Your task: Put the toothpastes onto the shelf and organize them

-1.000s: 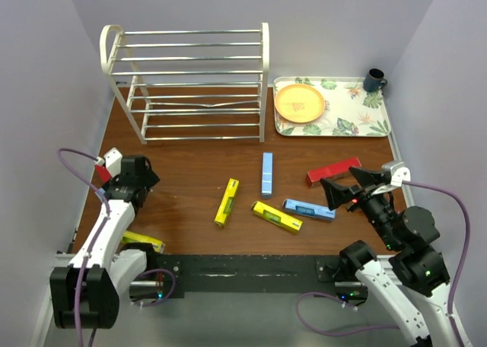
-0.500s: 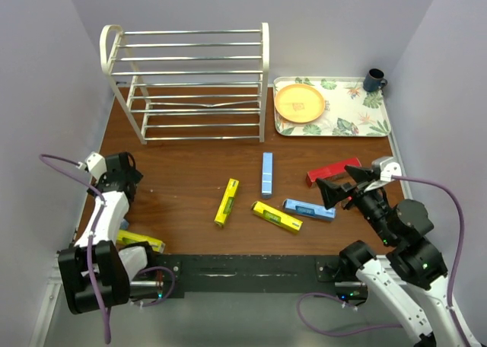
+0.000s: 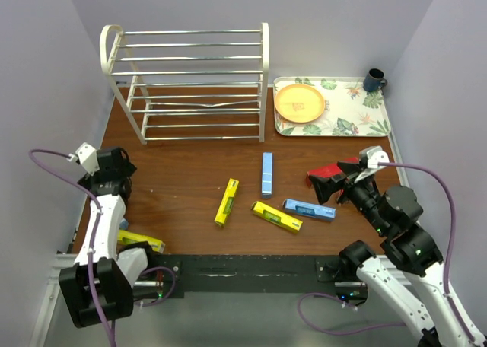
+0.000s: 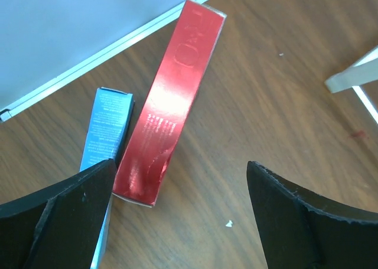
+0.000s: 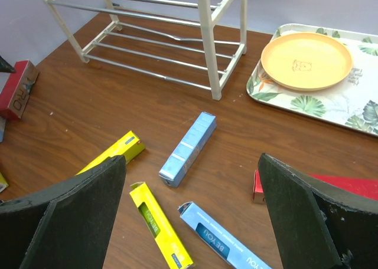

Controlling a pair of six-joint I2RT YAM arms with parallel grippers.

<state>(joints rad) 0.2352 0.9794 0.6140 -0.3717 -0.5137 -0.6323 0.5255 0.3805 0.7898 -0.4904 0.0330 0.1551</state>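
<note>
Left gripper (image 4: 180, 166) hangs low over the left edge of the counter (image 3: 190, 164), its jaws spread wide with nothing between them. The right gripper (image 5: 190, 160) is just as wide apart and empty, raised over the right side and facing the middle. At the back of the brown counter the shelf (image 3: 264, 81), a white wire rack, stands upright. Just beside it on the right lies the floral tray (image 3: 358, 122), which carries an orange plate (image 3: 300, 103). The toothpastes lie flat on the counter, apart from the shelf. Under the left gripper a red carton (image 4: 171, 104) runs out from the wall strip, with a light blue carton (image 4: 109, 127) close at its side — touching it, as far as the wrist view shows, one end hidden by a finger. In the middle a second light blue carton (image 3: 267, 173) points toward the shelf, with a yellow carton (image 3: 227, 202) to its left. Nearer the arms lie another yellow carton (image 3: 276, 217) and a third light blue carton (image 3: 309, 209), end near end. A second red carton (image 3: 335, 170) lies at the right, partly hidden behind the right gripper, and a third yellow carton (image 3: 141, 240) lies by the left arm's base. A dark mug (image 3: 374, 79) stands at the tray's far right corner.
</note>
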